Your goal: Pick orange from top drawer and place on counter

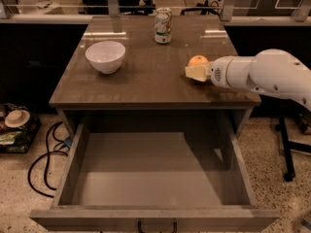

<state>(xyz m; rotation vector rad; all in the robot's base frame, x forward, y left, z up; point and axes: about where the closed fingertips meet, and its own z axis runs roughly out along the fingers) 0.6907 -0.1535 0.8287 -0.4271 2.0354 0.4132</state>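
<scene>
The orange (198, 60) is on the right part of the worktop (146, 79), near the right edge and a little in front of the middle of the slab. It is up on the worktop, well apart from the top drawer (146, 178), and it touches the pale yellow tip of the claw (194, 70). The tip covers the lower front part of the fruit, so only its upper half is visible. If the claw is grasping the orange or has released it, I cannot tell.

The arm (265, 74) enters from the right side of the camera view. It is white and thick, and it lies nearly horizontal, low over the right edge of the worktop. Its round wrist part points to the left, toward the middle of the slab, and the claw is at its left end, very low above the surface.

On the left part of the worktop stands a white bowl (105, 56), upright. At the back, near the middle, stands a drink can (163, 25), also upright. Both are well apart from the orange and from the claw.

The top drawer is pulled out wide toward the camera. Its grey floor and sides are visible, and the dark handle (156, 226) is at the lower edge of the view. Left of the cabinet, black cables (41, 161) lie on the speckled floor.
</scene>
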